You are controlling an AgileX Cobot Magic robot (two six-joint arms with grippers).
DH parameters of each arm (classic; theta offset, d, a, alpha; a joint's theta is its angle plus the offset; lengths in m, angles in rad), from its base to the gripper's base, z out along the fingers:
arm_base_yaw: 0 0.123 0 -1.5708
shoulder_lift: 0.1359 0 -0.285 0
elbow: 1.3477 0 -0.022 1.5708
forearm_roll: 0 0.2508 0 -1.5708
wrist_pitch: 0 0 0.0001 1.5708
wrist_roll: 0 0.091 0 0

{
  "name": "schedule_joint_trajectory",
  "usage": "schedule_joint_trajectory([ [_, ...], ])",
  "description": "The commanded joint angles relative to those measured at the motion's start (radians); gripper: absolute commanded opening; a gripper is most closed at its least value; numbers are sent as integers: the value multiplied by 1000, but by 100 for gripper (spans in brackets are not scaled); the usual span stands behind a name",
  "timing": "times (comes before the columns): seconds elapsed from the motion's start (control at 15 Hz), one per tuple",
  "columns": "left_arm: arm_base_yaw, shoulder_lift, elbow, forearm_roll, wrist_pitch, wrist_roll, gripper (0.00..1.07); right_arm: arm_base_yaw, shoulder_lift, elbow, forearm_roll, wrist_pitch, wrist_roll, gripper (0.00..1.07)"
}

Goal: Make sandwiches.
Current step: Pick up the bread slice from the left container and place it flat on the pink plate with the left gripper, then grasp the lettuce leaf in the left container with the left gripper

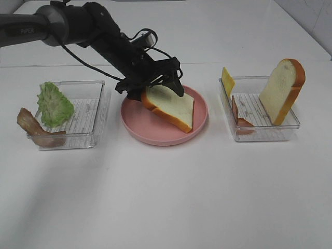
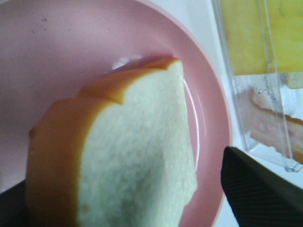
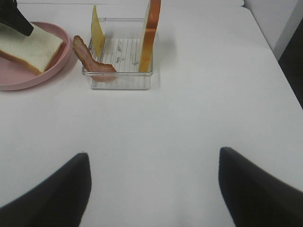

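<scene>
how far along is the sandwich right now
Done: first bread slice rests on the pink plate. In hand: nothing; the left tool stands open around that slice, right tool open too. Left: lettuce, bacon, cheese, pink meat strip and the second bread slice, none stacked yet.

A round pink plastic plate (image 1: 155,136) is set on a white tabletop (image 1: 166,202) directly beneath the left pincer (image 1: 158,94), flanked by a clear rectangular plastic tray (image 1: 101,106) to the pincer's left and a matching tray (image 1: 264,136) to its right.

One white bread slice (image 1: 168,106) is lying tilted on the pink plate (image 1: 150,132); a second slice (image 1: 281,89) is standing right of it, lettuce (image 1: 53,104) left.
</scene>
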Motion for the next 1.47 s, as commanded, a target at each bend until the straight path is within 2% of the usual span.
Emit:
schedule_joint_trajectory([
  [0.07, -54, -23, -56, 240, 14, -101, 77, -7, -11, -1, -1, -11, 0, 71],
  [0.2, -94, -23, -111, 460, 68, -200, 77, -7, -11, -1, -1, -11, 0, 71],
  [0.27, -103, -23, -123, 505, 85, -219, 77, -7, -11, -1, -1, -11, 0, 71],
  [0.33, -122, -23, -157, 589, 137, -259, 77, -7, -11, -1, -1, -11, 0, 71],
  [0.53, -124, -23, -237, 610, 224, -275, 77, -7, -11, -1, -1, -11, 0, 71],
  [0.8, -123, -23, -363, 729, 388, -276, 77, -7, -11, -1, -1, -11, 0, 71],
  [1.0, -85, -51, -378, 731, 387, -280, 77, -7, -11, -1, -1, -11, 0, 71],
  [1.27, 29, -93, -374, 582, 387, -279, 77, -7, -11, -1, -1, -11, 0, 71],
  [1.47, 92, -148, -328, 596, 387, -276, 77, -7, -11, -1, -1, -11, 0, 71],
])
